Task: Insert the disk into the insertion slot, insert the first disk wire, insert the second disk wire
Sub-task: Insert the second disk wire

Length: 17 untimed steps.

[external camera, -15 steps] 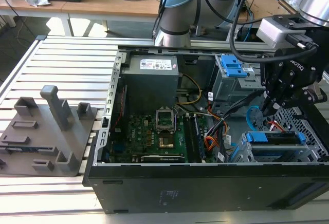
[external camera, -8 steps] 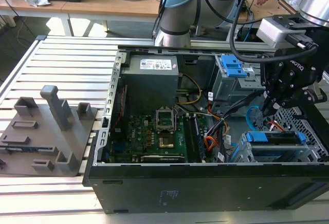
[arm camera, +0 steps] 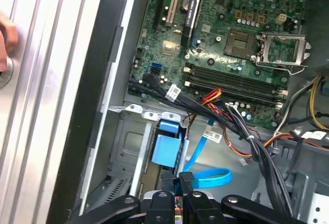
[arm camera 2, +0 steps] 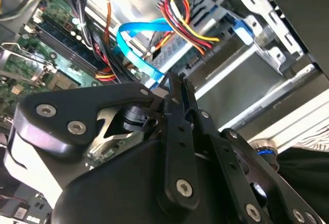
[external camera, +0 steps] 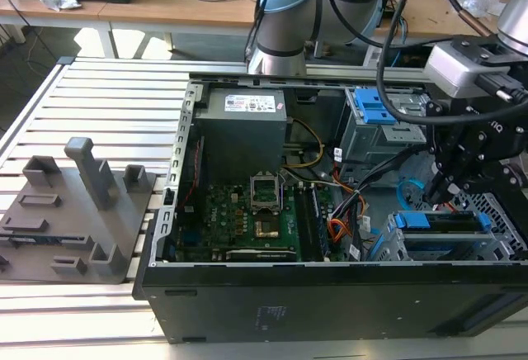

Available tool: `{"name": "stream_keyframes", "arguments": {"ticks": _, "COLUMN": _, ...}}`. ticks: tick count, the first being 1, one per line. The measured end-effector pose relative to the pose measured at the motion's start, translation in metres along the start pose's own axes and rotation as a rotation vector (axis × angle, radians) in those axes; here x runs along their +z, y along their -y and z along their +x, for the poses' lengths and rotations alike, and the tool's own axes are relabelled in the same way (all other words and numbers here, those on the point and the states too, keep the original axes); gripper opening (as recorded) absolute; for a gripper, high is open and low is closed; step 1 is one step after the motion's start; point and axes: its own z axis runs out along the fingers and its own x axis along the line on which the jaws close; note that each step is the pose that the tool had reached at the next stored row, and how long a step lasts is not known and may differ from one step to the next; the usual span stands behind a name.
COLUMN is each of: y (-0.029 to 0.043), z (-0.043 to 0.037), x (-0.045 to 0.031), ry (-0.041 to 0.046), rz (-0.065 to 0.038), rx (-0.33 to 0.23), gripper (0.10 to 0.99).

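Observation:
The disk, in its bright blue carrier, lies inside the insertion slot, the light grey perforated cage at the case's front corner on the exterior view's right. The carrier's blue end shows in the first wrist view. My gripper hangs just above and behind the disk, shut. In both wrist views the looped light blue cable runs in between my fingertips. The first disk wire, looped and light blue, is held in my gripper.
A darker bay with a blue latch stands behind the gripper. A bundle of black cables crosses between the motherboard and the cage. The power supply fills the case's back. A grey fixture sits on the slatted table.

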Motion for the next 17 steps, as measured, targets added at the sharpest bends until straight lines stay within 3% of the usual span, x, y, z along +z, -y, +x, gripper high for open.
{"name": "stream_keyframes", "arguments": {"ticks": 4, "y": 0.0012, "z": 0.0023, "x": 0.0059, "ry": 0.0008, "rz": -0.001, "rx": 0.000, "gripper": 0.161}}
{"name": "stream_keyframes", "arguments": {"ticks": 11, "y": 0.0016, "z": 0.0026, "x": 0.0068, "ry": 0.0011, "rz": -0.001, "rx": 0.004, "gripper": 0.161}}
{"name": "stream_keyframes", "arguments": {"ticks": 17, "y": 0.0016, "z": 0.0026, "x": 0.0070, "ry": 0.0052, "rz": -0.005, "rx": 0.088, "gripper": 0.161}}
